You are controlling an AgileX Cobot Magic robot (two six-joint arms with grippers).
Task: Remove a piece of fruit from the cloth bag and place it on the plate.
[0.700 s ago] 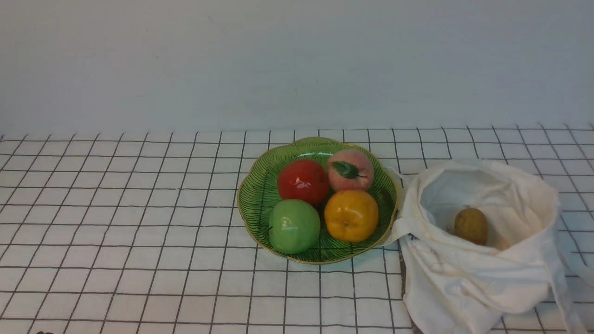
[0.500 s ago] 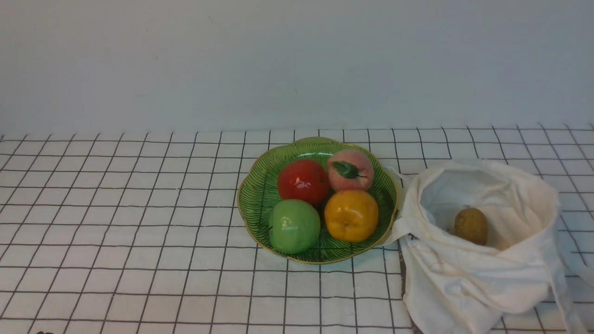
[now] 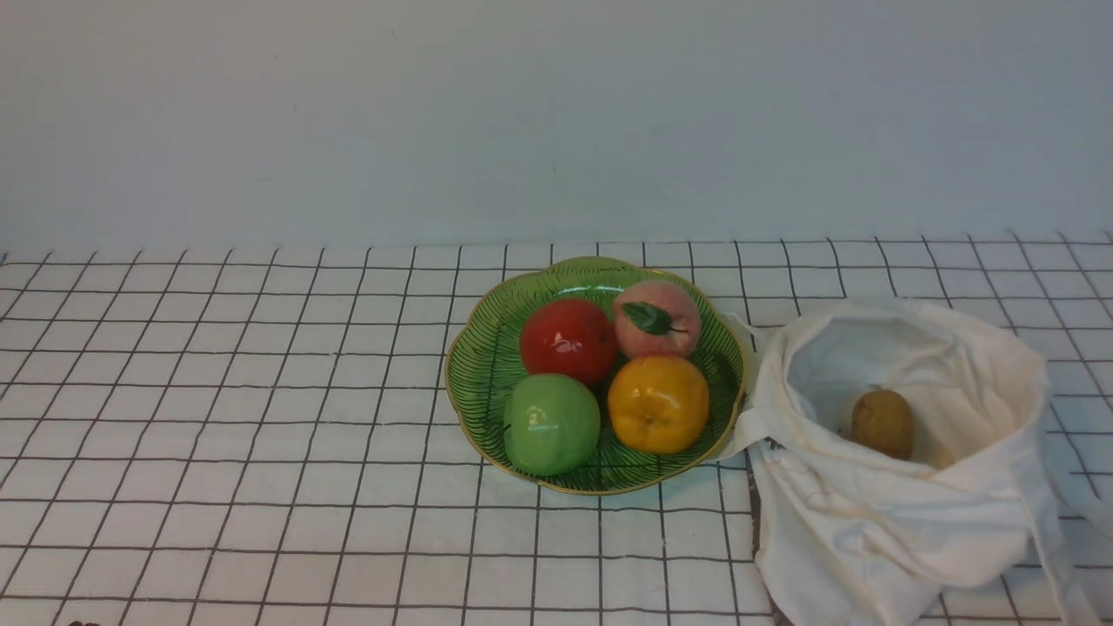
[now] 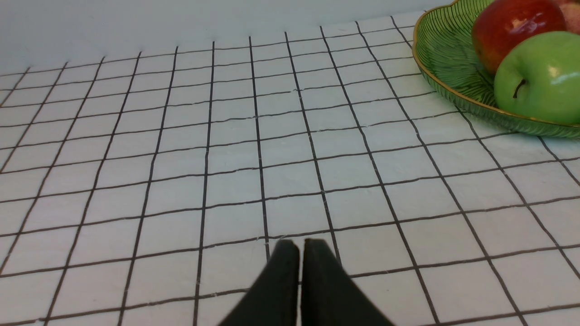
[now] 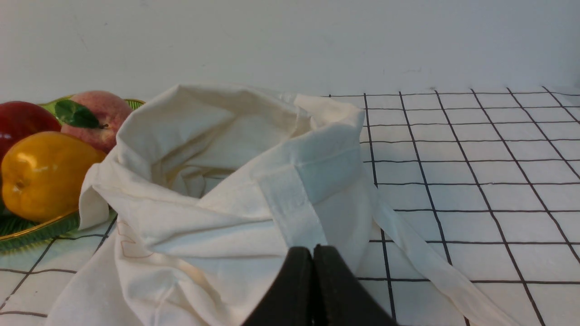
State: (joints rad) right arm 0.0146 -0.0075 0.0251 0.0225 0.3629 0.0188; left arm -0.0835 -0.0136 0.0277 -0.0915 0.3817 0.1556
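Observation:
The olive-brown kiwi (image 3: 883, 423) lies inside the open cream-white cloth bag (image 3: 904, 513) at the right of the table. The green scalloped plate (image 3: 483, 365) stands just left of the bag and also shows in the left wrist view (image 4: 446, 59) and the right wrist view (image 5: 31, 228). My left gripper (image 4: 299, 242) is shut and empty over bare cloth, well short of the plate. My right gripper (image 5: 312, 248) is shut and empty, low in front of the bag (image 5: 217, 203), whose rim hides the kiwi there. Neither gripper shows in the front view.
On the plate lie a red apple (image 3: 568, 341), a green apple (image 3: 551, 423), a glossy orange fruit (image 3: 657, 404) and a pink peach with a leaf (image 3: 656, 319). The bag's strap (image 5: 421, 253) trails over the checked tablecloth (image 3: 217, 417). A pale wall stands behind.

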